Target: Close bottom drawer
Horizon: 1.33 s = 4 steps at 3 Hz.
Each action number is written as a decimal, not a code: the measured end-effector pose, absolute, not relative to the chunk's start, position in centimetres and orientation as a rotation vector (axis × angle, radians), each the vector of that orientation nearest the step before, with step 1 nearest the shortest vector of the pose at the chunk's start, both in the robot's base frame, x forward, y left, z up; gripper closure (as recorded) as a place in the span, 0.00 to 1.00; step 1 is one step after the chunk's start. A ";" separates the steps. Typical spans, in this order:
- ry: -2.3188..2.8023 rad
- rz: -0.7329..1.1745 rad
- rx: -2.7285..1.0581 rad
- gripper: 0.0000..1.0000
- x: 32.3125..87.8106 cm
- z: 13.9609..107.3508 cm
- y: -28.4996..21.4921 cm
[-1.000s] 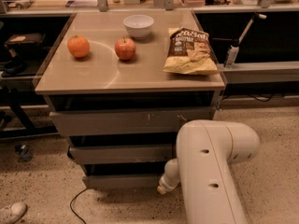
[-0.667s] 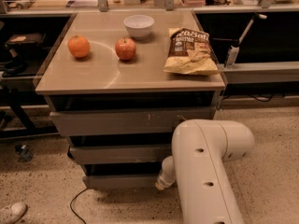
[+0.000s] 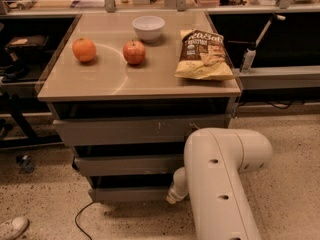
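Observation:
The bottom drawer [image 3: 129, 194] is the lowest and narrowest of three grey-brown drawers in the cabinet. Its plain flat front stands out a little, with a dark gap above it. My white arm [image 3: 220, 184] reaches in from the lower right. The gripper [image 3: 173, 197] is at the arm's tip, low at the right end of the bottom drawer's front and seemingly touching it. The arm hides most of the gripper. The middle drawer [image 3: 127, 164] and the scratched top drawer [image 3: 142, 130] sit above and also stand out slightly.
On the cabinet top [image 3: 100, 81] lie an orange [image 3: 84, 49], an apple [image 3: 134, 52], a white bowl [image 3: 148, 27] and a chip bag [image 3: 203, 55]. A black cable [image 3: 82, 219] lies on the speckled floor at the front left. Desks and shelves flank the cabinet.
My arm has shifted slightly left, toward the cabinet, and its tip has moved in at the bottom drawer's right end. The items on top have not moved.

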<state>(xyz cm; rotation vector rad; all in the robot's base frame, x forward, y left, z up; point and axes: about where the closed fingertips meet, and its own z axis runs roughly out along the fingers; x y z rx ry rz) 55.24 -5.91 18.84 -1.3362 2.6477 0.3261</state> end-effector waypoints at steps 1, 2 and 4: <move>2.648 0.326 -1.336 0.27 55.2 18.8 -5.9; 2.648 0.326 -1.336 0.04 55.2 18.8 -5.9; 2.648 0.326 -1.336 0.00 55.2 18.8 -5.9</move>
